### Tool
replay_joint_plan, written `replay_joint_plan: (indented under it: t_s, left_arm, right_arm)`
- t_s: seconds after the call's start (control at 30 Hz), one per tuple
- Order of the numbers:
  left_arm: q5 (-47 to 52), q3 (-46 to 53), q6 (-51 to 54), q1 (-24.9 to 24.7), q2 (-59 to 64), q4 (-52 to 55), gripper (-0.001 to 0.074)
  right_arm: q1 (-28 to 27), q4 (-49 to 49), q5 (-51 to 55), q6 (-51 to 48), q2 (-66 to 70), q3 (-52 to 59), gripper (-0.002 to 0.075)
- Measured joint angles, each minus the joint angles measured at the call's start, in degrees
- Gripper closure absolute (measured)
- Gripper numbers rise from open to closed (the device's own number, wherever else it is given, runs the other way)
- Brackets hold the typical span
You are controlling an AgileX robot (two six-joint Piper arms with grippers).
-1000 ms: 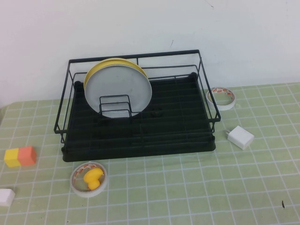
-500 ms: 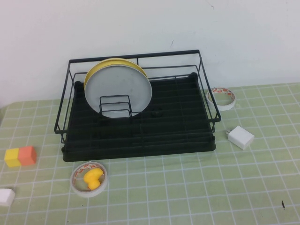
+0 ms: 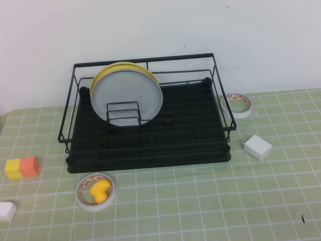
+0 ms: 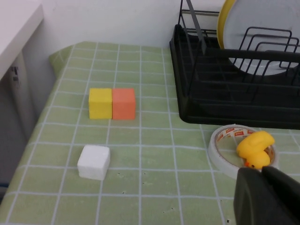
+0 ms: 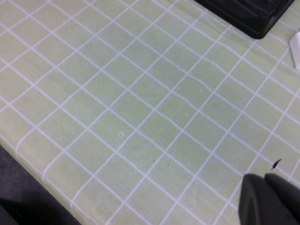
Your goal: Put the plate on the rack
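Observation:
The light-grey plate (image 3: 126,97) stands upright in the black wire rack (image 3: 150,145), leaning against a yellow plate (image 3: 116,68) behind it, with small wire dividers in front. It also shows in the left wrist view (image 4: 262,33) inside the rack (image 4: 225,93). Neither arm shows in the high view. My left gripper (image 4: 260,172) is shut and empty, well above the table near a tape roll with a yellow duck (image 4: 255,149). My right gripper (image 5: 265,179) is shut and empty over bare tablecloth near the table's front edge.
A tape roll holding the duck (image 3: 95,191) lies in front of the rack. Yellow and orange blocks (image 3: 21,167) and a white block (image 3: 7,211) sit at the left. A tape roll (image 3: 236,105) and a white charger (image 3: 257,147) lie right of the rack.

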Motion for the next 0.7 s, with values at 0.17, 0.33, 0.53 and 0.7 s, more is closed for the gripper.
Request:
replay_joint_plan:
  t_s: [0.17, 0.33, 0.53, 0.7]
  left_arm:
    - [0.00, 0.00, 0.98, 0.00, 0.00, 0.00, 0.0736]
    - [0.00, 0.00, 1.09, 0.00, 0.00, 0.00, 0.0736]
    - [0.00, 0.00, 1.09, 0.00, 0.00, 0.00, 0.0736]
    - [0.00, 0.00, 1.09, 0.00, 0.00, 0.00, 0.0736]
  right_arm:
    - [0.00, 0.09, 0.00, 0.00, 0.00, 0.00, 0.0728]
    - [0.00, 0.09, 0.00, 0.00, 0.00, 0.00, 0.0728]
    - [0.00, 0.09, 0.00, 0.00, 0.00, 0.00, 0.0728]
    - [-1.46, -0.59, 0.00, -0.81, -4.35, 0.24, 0.0728]
